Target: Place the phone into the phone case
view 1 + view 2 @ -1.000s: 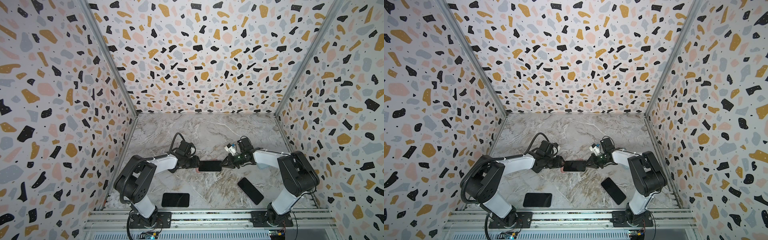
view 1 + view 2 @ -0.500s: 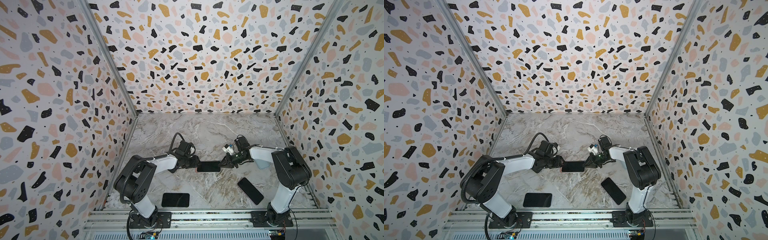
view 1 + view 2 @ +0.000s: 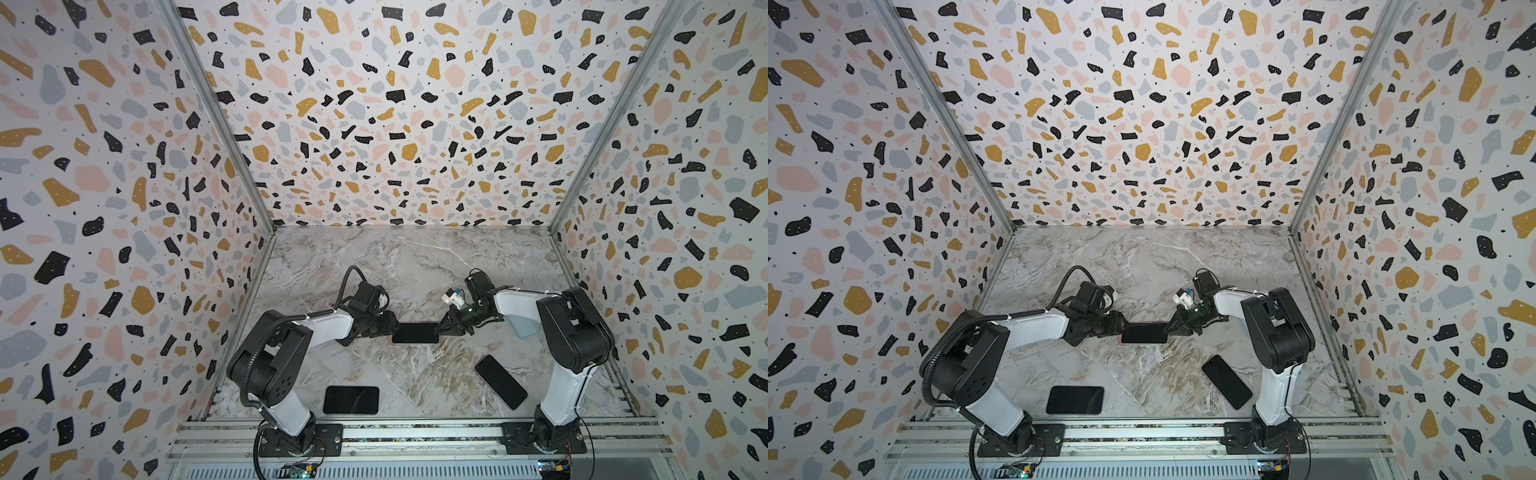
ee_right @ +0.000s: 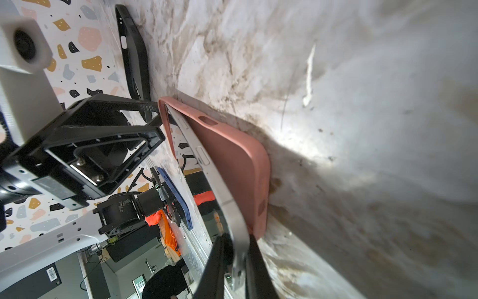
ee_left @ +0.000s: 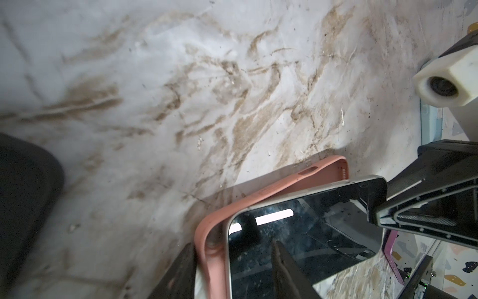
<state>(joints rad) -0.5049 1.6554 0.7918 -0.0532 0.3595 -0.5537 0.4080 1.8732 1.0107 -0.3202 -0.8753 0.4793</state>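
Note:
The phone [image 3: 415, 332] has a black screen and a silver rim, and lies slanted over the pink phone case [image 5: 271, 187] at mid-table. My left gripper [image 3: 390, 328] is part open over the left end, one finger outside the case and one on the screen. In the left wrist view that gripper [image 5: 232, 259] spans the case rim and the phone corner. My right gripper [image 4: 239, 248] is shut on the phone's silver rim [image 4: 227, 202] at the other end. That end stands lifted off the phone case [image 4: 232, 160].
A black slab [image 3: 351, 400] lies front left and another [image 3: 500, 381] front right. A pale blue case [image 3: 525, 328] shows under the right arm. Patterned walls close three sides, and a metal rail [image 3: 415, 432] runs along the front.
The right arm's elbow has swung inward and its gripper has edged slightly left at the phone's end. The left arm and the case have stayed put.

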